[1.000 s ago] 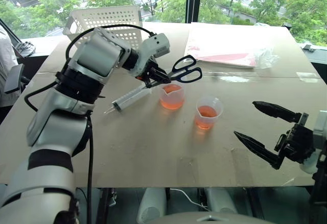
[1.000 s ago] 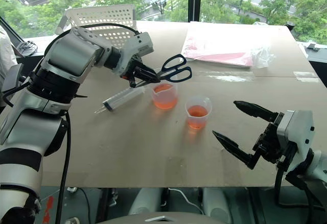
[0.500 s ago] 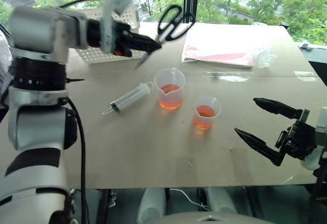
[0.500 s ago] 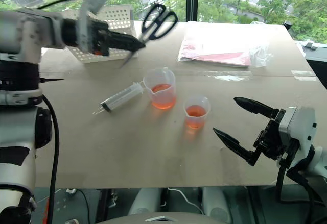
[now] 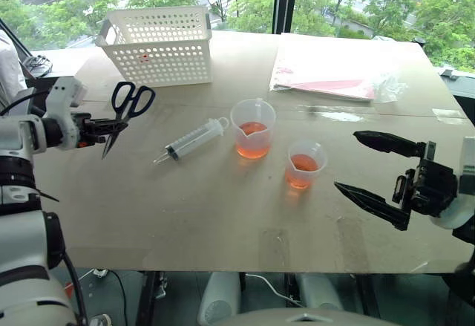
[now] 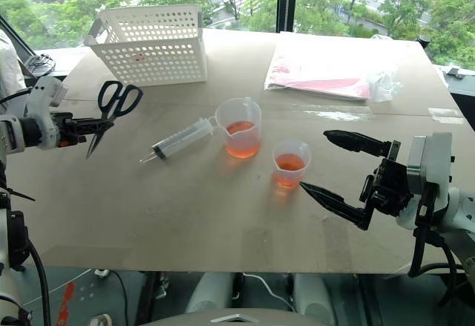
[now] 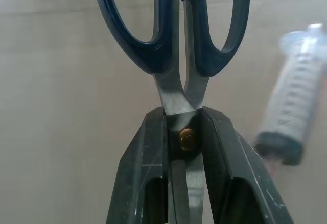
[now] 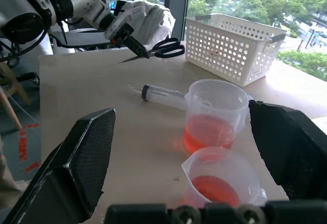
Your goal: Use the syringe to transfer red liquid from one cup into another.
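Note:
The syringe [image 5: 194, 139] lies flat on the brown table, its plunger end close to the larger spouted cup [image 5: 253, 128]. Red liquid [image 5: 252, 136] fills the bottom of that cup. To its right stands the smaller cup [image 5: 304, 164], which also holds red liquid [image 5: 300, 165]. My left gripper [image 5: 110, 125] hangs over the table's far left side, well away from the syringe, shut on black-handled scissors [image 5: 128, 103] at their pivot [image 7: 187, 138]. My right gripper [image 5: 345, 161] is open and holds nothing, just right of the smaller cup.
A white perforated basket [image 5: 159, 44] stands at the back left. A clear plastic bag with red contents [image 5: 334, 81] lies at the back right. The table's front edge [image 5: 245, 269] runs below the cups. A white cloth is at the far left.
My left arm has swung from above the cups out to the far left and lower, carrying the scissors with it. The syringe and the cups stay put; my right gripper has shifted and turned slightly.

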### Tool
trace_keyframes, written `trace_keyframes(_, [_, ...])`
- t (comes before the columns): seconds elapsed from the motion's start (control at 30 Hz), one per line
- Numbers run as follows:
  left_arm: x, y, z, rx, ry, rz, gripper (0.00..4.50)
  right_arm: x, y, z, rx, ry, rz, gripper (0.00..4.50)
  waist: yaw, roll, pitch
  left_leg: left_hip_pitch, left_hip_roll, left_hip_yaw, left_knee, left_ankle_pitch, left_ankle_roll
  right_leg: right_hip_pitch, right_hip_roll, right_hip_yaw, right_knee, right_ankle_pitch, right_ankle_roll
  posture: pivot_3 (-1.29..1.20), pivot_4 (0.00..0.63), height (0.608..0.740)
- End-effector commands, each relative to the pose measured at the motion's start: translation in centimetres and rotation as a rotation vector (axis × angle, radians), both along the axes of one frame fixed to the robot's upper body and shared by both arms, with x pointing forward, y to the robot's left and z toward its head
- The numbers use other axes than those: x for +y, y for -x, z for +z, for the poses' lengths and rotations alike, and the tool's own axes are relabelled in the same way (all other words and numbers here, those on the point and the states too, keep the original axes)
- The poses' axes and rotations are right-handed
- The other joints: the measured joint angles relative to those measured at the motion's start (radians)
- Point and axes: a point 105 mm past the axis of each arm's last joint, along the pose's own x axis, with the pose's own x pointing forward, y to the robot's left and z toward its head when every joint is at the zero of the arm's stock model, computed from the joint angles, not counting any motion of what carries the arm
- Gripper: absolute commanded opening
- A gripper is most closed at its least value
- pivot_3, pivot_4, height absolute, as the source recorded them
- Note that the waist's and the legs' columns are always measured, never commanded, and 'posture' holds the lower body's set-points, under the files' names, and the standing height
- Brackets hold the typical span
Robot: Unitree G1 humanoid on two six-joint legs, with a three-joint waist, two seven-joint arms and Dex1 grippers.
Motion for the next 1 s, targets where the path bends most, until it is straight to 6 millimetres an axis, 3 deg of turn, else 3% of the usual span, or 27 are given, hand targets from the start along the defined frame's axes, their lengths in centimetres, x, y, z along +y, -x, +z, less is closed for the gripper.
trace_keyframes(0.03, [1.3, 0.0, 0.4, -0.027, -0.062, 0.017, 0.36, 0.7, 0.9, 1.0, -0.037, 0.009, 0.058, 4.50, 0.000, 0.000, 0.000, 0.000, 0.000, 0.000, 0.000, 0.000, 0.000, 0.000, 0.000, 0.000, 0.000, 0.000, 0.000, 0.00, 0.150, 0.740])
trace_keyframes(0.13, [1.6, 0.3, -1.0, 0.027, -0.057, 0.027, 0.36, 0.9, 1.0, 1.2, -0.029, 0.030, 0.083, 4.50, -0.002, 0.000, 0.000, 0.000, 0.000, 0.000, 0.000, 0.000, 0.000, 0.000, 0.000, 0.000, 0.000, 0.000, 0.000, 0.00, 0.150, 0.740])
trace_keyframes(0.2, [1.7, 0.4, -1.3, 0.039, -0.046, 0.038, 1.39, 0.9, 1.1, 1.0, -0.021, 0.060, 0.090, 4.50, -0.006, 0.000, 0.000, 0.000, 0.000, 0.000, 0.000, 0.000, 0.000, 0.000, 0.000, -0.001, 0.001, 0.000, 0.000, 0.00, 0.150, 0.740])
trace_keyframes(0.23, [1.4, 0.5, -1.1, 0.038, -0.012, 0.031, 1.57, 0.9, 1.1, 0.9, -0.015, 0.079, 0.092, 4.50, -0.009, -0.001, 0.000, 0.000, 0.000, 0.000, 0.000, 0.000, 0.000, 0.000, 0.000, -0.001, 0.001, 0.000, 0.000, 0.00, 0.150, 0.740])
trace_keyframes(0.27, [1.3, 0.5, -0.9, 0.034, 0.011, 0.030, 2.07, 0.8, 1.2, 0.8, -0.008, 0.093, 0.096, 4.50, -0.010, -0.001, 0.000, 0.000, 0.000, 0.000, 0.000, 0.000, 0.000, 0.000, 0.000, -0.001, 0.001, 0.000, 0.000, 0.00, 0.150, 0.740])
trace_keyframes(0.43, [1.0, 1.9, 2.0, -0.031, 0.121, 0.014, 4.32, 0.3, 1.0, 0.7, 0.007, 0.109, 0.093, 4.50, -0.018, -0.001, 0.000, 0.000, 0.002, 0.001, 0.000, 0.000, 0.000, 0.000, 0.000, 0.000, 0.001, 0.002, 0.003, 0.00, 0.150, 0.740])
trace_keyframes(0.53, [-2.0, 3.4, 4.8, -0.134, 0.186, -0.122, 4.43, 0.3, 0.7, 0.7, 0.013, 0.098, 0.091, 4.50, -0.027, -0.001, 0.000, 0.001, 0.006, 0.001, 0.000, 0.000, 0.000, -0.001, 0.000, 0.000, 0.001, 0.002, 0.003, 0.00, 0.150, 0.740])
trace_keyframes(0.63, [-6.2, 4.0, 5.8, -0.208, 0.195, -0.242, 4.43, 0.3, 0.3, 0.8, 0.019, 0.084, 0.096, 4.50, -0.022, 0.000, 0.000, 0.002, 0.007, -0.004, 0.000, 0.000, 0.000, 0.000, -0.002, 0.000, 0.002, 0.000, 0.000, 0.00, 0.150, 0.740])
trace_keyframes(0.73, [-10.0, 3.3, 6.4, -0.323, 0.175, -0.308, 4.43, 0.4, -0.3, 1.0, 0.014, 0.073, 0.097, 4.50, -0.009, 0.001, 0.000, 0.003, 0.005, -0.004, 0.001, 0.000, 0.000, 0.001, -0.003, -0.001, 0.003, 0.000, 0.000, 0.00, 0.150, 0.740])
trace_keyframes(0.83, [-12.2, 1.9, 7.6, -0.528, 0.180, -0.288, 4.43, 0.6, -1.1, 1.0, -0.004, 0.070, 0.084, 4.50, -0.009, 0.001, -0.001, 0.002, 0.005, -0.002, 0.004, 0.000, 0.000, 0.002, -0.001, 0.000, 0.004, 0.000, 0.000, 0.00, 0.150, 0.740])
trace_keyframes(0.93, [-13.5, 1.5, 7.1, -0.521, 0.244, -0.266, 4.43, 0.8, -1.7, 0.9, -0.016, 0.069, 0.068, 4.50, -0.014, 0.001, 0.000, 0.002, 0.002, 0.000, 0.006, 0.000, 0.000, 0.002, 0.001, 0.001, 0.005, 0.001, 0.000, 0.00, 0.150, 0.740])
trace_keyframes(1.0, [-13.9, 1.0, 6.2, -0.500, 0.199, -0.241, 4.43, 0.8, -2.2, 0.5, -0.017, 0.103, 0.021, 4.50, -0.020, 0.001, 0.000, 0.002, 0.002, 0.000, 0.006, 0.000, 0.000, 0.001, 0.002, 0.002, 0.005, 0.003, 0.004, 0.00, 0.150, 0.740])
